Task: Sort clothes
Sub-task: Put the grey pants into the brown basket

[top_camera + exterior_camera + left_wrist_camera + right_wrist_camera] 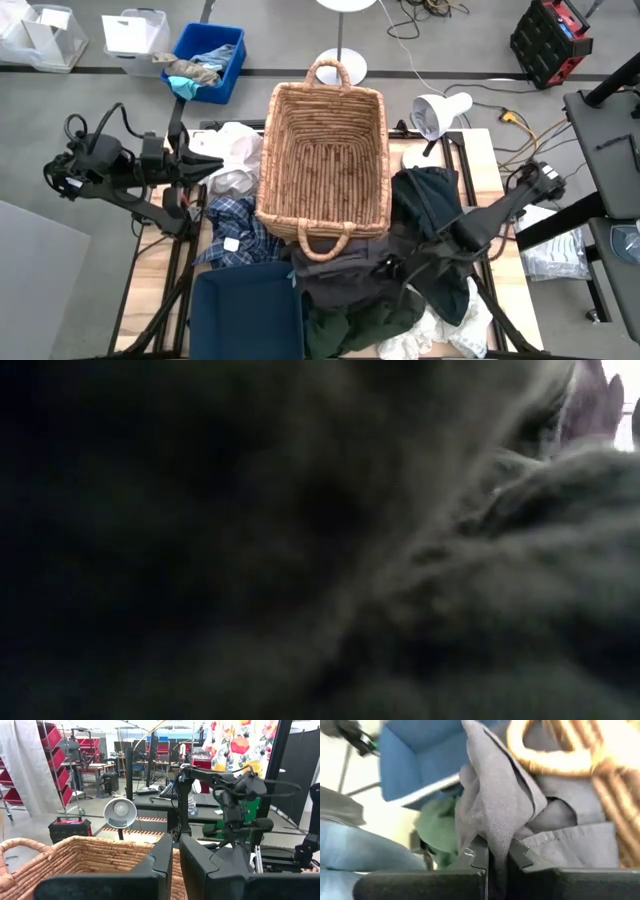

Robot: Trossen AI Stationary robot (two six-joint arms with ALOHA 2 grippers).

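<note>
Dark grey cloth (300,560) right against the lens, a sliver of bright room at one corner

The wicker basket (323,163) is seen from straight overhead in the high view. The low view is blocked by dark cloth pressed close. The basket's rim (75,852) is looked across level toward the room by the left wrist view; its handle (555,755) is viewed closely by the right wrist view.

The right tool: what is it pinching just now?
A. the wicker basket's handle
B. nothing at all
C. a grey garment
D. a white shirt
C: the right wrist view shows the right tool shut on a fold of the grey garment, beside the basket.
</note>
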